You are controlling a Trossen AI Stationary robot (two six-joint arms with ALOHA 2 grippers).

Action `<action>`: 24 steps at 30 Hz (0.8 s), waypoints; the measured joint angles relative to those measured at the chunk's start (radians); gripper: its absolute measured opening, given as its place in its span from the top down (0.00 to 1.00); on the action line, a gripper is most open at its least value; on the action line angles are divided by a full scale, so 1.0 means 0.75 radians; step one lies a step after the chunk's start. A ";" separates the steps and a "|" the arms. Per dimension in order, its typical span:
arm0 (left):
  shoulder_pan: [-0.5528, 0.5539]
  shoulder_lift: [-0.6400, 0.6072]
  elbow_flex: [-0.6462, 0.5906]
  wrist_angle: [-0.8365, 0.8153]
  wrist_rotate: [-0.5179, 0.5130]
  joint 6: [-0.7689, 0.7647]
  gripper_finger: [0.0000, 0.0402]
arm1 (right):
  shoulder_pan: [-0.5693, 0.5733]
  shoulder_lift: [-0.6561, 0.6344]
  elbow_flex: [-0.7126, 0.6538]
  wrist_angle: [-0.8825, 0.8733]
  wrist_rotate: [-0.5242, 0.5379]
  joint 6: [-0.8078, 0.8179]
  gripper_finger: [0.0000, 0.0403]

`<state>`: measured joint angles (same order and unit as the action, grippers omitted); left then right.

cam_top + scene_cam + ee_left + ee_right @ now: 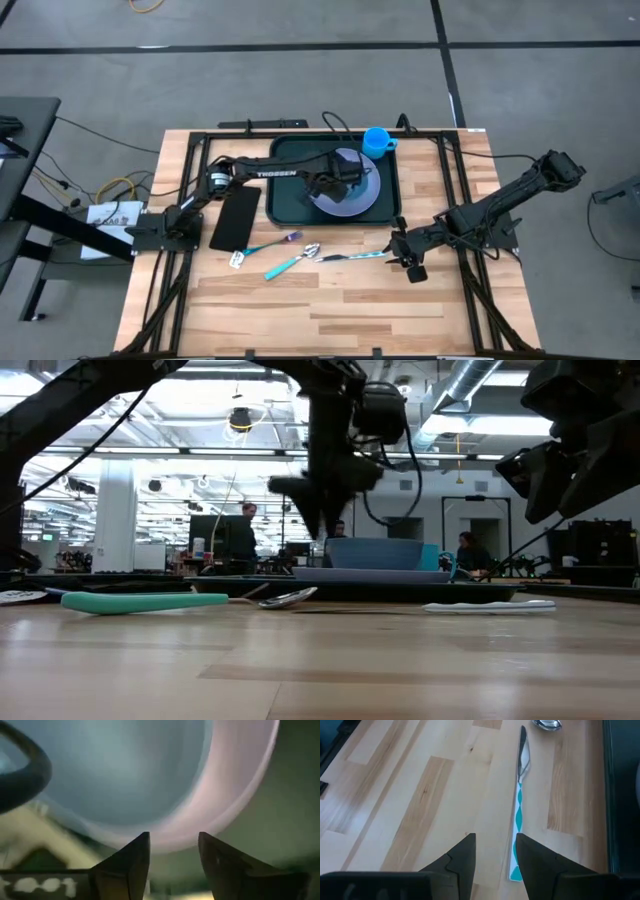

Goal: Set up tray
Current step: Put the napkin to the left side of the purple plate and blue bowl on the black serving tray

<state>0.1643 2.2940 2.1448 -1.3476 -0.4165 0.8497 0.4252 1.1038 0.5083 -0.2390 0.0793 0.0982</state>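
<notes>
Tray point(290, 195), dark green with a raised rim, sits at the far middle of the light wooden table point(330, 310), which stands on a grey floor crossed by dark lines; seen level across the tabletop, the room behind is a wide hall with ceiling ducts and lights, where a few people point(247, 530) show far off. A lavender plate point(365, 197) lies inside the tray toward its right half, and a blue cup point(377, 140) stands at the tray's far right corner, on or just over the rim. The left arm reaches across the tray, and the left gripper point(345, 170) hangs over the plate; its wrist camera shows the two fingers point(127, 865) parted with the plate's pale edge just beyond them, holding nothing. A flat black rectangular piece point(236, 217) lies just left of the tray. The right gripper point(408, 258) hovers low at the table's right, released, its fingers point(462, 857) apart above a knife with a teal-patterned handle point(518, 810). Nearer the middle lie a spoon with a teal handle point(290, 263) and a fork, both on bare wood in front of the tray.
</notes>
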 joint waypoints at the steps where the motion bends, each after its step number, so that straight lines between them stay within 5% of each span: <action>1: -0.003 0.000 0.040 -0.073 -0.043 -0.042 0.60 | 0.000 0.000 0.000 0.000 0.000 0.001 0.67; 5: 0.000 -0.006 0.269 -0.318 -0.049 -0.273 0.59 | 0.000 0.000 0.000 0.001 0.000 0.001 0.67; 11: -0.044 -0.317 0.239 -0.217 0.022 -0.389 0.61 | 0.000 0.001 -0.002 0.017 0.000 0.009 0.67; 17: -0.012 -0.633 0.237 -0.214 0.532 -0.704 0.63 | -0.002 0.001 -0.002 0.050 0.000 0.018 0.67; 19: -0.017 -0.724 0.230 -0.217 0.604 -0.803 0.65 | -0.002 0.001 -0.002 0.065 0.000 0.032 0.67; 21: -0.052 -0.796 0.191 -0.231 0.496 -0.916 0.67 | -0.002 0.001 -0.002 0.072 0.000 0.051 0.67; 24: -0.122 -0.908 0.058 -0.253 0.143 -1.082 0.71 | -0.002 0.001 -0.002 0.071 0.000 0.083 0.67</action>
<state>0.0729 1.6131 2.1880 -1.5372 -0.3089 0.0384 0.4240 1.1047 0.5072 -0.1860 0.0792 0.1601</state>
